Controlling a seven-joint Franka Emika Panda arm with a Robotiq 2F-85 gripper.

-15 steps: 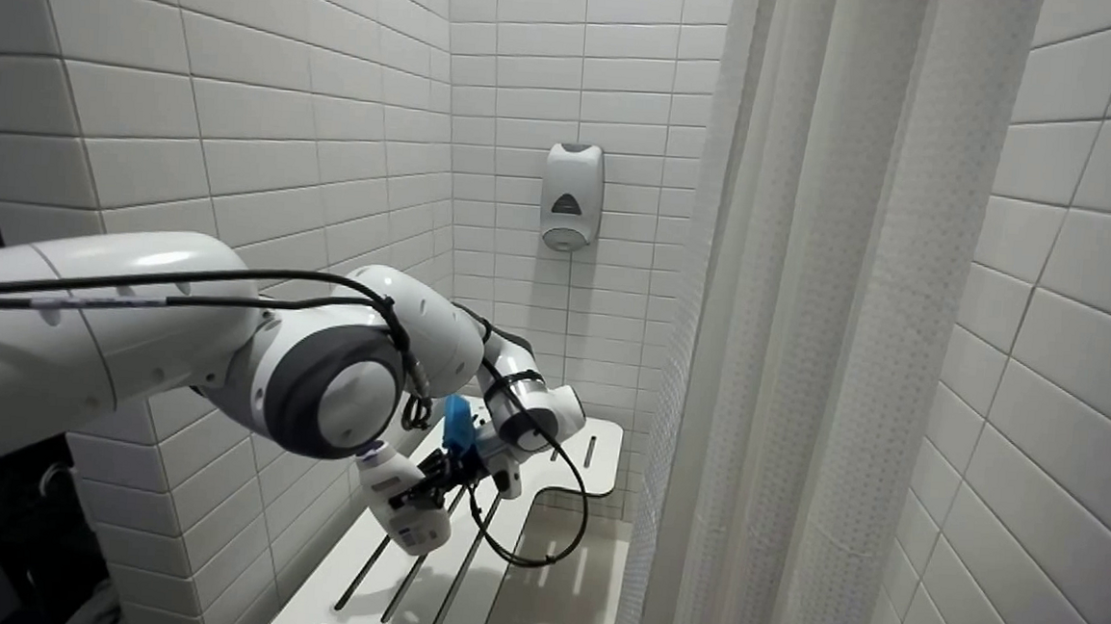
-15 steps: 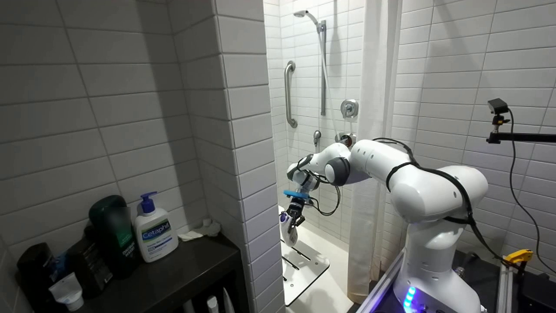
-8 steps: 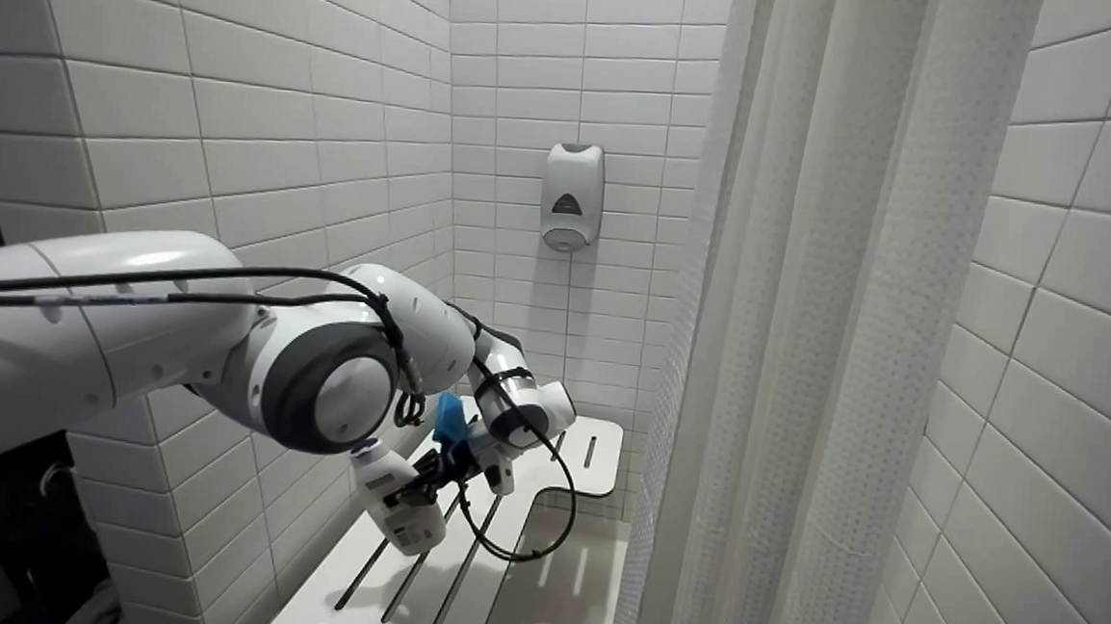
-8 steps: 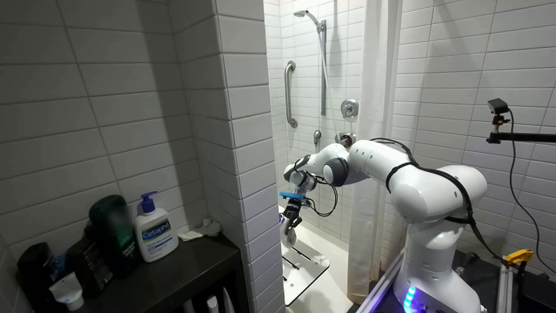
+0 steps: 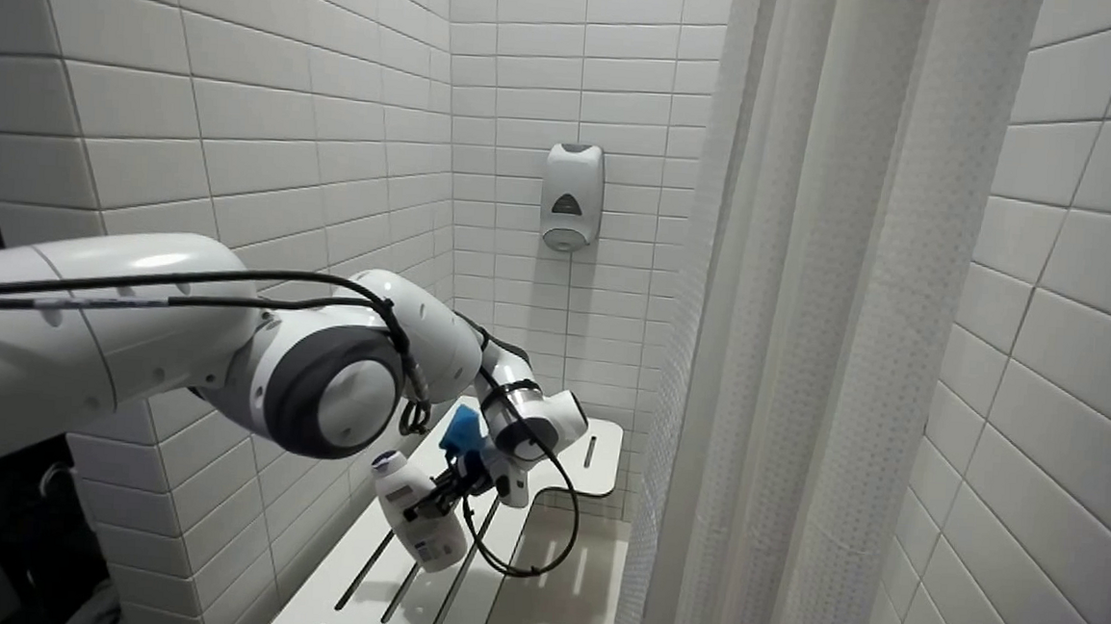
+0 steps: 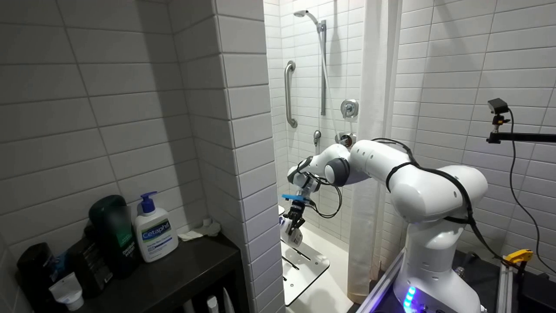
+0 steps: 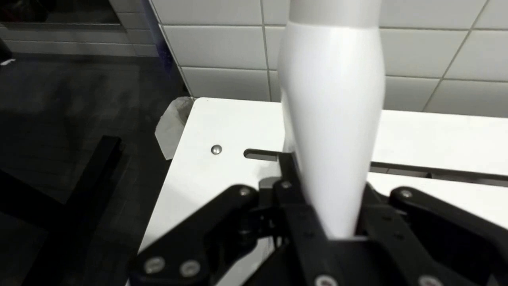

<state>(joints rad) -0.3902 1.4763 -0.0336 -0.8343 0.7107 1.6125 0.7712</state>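
White and tilted, the bottle [image 7: 333, 87] is clenched in the gripper [image 7: 327, 186] above a slotted bench [image 7: 238, 127]. A tiled pillar [image 6: 247, 130] divides bench from shelf [image 6: 186, 263]; a curtain [image 5: 825, 319] hangs nearby.

The white plastic bottle [image 5: 431, 536] and black jaws have lowered toward the white slotted bench [image 5: 358, 618].

The wrist view looks down closely on the bench [image 7: 234, 123] both exterior views show farther off.

White tiled walls [image 5: 250, 110]; pale curtain [image 5: 825, 319] hanging; slotted white bench [image 7: 238, 123]; dimly lit black shelf [image 6: 191, 261].
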